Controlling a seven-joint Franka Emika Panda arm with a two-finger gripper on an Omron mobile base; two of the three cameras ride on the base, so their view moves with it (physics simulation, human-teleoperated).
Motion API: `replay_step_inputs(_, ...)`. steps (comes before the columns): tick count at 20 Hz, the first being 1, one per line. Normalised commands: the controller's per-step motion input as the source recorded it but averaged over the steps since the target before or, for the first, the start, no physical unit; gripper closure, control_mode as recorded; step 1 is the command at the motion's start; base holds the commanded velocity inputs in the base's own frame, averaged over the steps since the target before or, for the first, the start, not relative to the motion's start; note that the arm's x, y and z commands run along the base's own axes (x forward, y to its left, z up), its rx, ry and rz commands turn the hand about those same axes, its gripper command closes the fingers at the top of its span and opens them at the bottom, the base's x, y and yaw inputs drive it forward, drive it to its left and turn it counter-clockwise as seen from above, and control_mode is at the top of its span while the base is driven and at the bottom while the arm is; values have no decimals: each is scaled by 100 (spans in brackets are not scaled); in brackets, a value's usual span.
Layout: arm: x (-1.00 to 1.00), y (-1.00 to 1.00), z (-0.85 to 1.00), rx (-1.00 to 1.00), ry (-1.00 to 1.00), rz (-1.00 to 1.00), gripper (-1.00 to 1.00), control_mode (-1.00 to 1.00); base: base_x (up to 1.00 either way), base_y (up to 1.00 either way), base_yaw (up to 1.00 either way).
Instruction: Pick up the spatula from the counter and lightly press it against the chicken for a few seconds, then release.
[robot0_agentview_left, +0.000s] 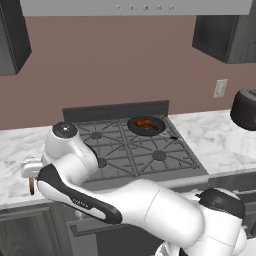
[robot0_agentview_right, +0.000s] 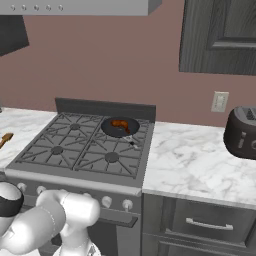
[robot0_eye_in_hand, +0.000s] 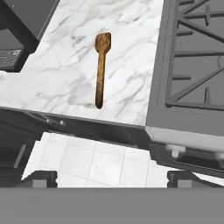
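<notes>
Marble counter (robot0_eye_in_hand: 65, 74) left of stove (robot0_eye_in_hand: 192, 65) | spatula (robot0_eye_in_hand: 101, 70) lies untouched near counter's front edge | gripper (robot0_eye_in_hand: 111, 179) hovers short of it, jaws spread, empty | chicken (robot0_agentview_left: 146, 123) in pan (robot0_agentview_left: 131, 125), stove's back right | grasp, press, release all pending

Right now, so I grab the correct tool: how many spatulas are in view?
1: the wooden spatula lies on the marble counter left of the stove. Others could hide behind the arm.

Marble counter (robot0_eye_in_hand: 57, 81), wooden spatula (robot0_eye_in_hand: 101, 70) flat beside the stove (robot0_eye_in_hand: 192, 65), toaster (robot0_agentview_right: 242, 132) on the other side.
</notes>
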Motion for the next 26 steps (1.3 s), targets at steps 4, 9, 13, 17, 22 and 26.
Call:
replay_step_inputs(4, 21, 7, -22, 0, 0, -2, -100, -100, 0, 0, 0)
replay_step_inputs(9, 12, 18, -29, 0, 0, 0, -100, -100, 0, 0, 0)
replay_step_inputs(13, 13, 16, -27, 0, 0, 0, -100, -100, 0, 0, 0)
replay_step_inputs(17, 19, 14, -16, 0, 0, 0, -100, -100, 0, 0, 0)
replay_step_inputs(22, 23, 13, -11, 0, 0, 0, -100, -100, 0, 0, 0)
replay_step_inputs(26, 22, 13, -10, 0, 0, 0, -100, -100, 0, 0, 0)
